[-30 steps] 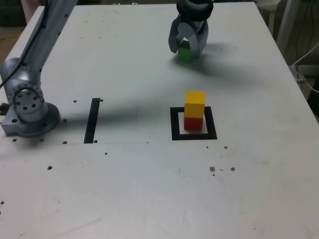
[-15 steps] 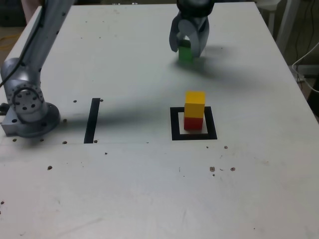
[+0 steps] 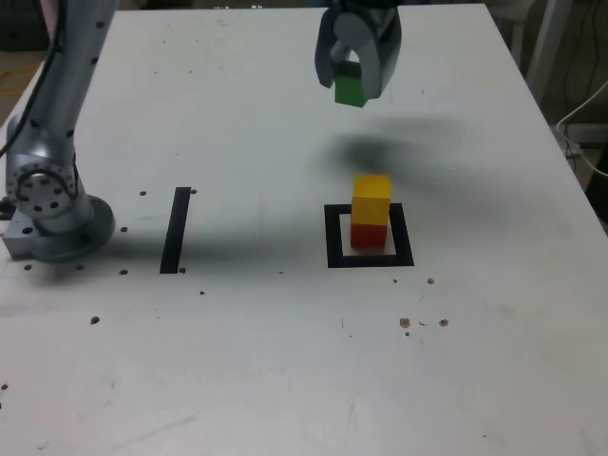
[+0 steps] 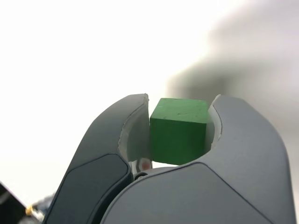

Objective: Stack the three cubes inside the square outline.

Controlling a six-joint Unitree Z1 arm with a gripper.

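Note:
A green cube (image 3: pixel 351 91) hangs in the air above the far part of the table, and my gripper (image 3: pixel 353 84) is shut on it. The wrist view shows the same green cube (image 4: pixel 178 130) pinched between both fingers of the gripper (image 4: pixel 180 133), with its shadow on the white table below. Nearer the camera, a yellow cube (image 3: pixel 371 199) stands on a red cube (image 3: pixel 369 235) inside the black square outline (image 3: pixel 333 237). The held cube is well behind that stack and higher than its top.
A straight black strip (image 3: pixel 176 229) lies on the table at the exterior view's left of the outline. The arm's grey base (image 3: pixel 52 204) stands at the left edge. Small dark specks dot the near half of the white table (image 3: pixel 285 361).
My gripper closed on the green cube and lifted it off the table. Its shadow now lies apart from it, closer to the stack.

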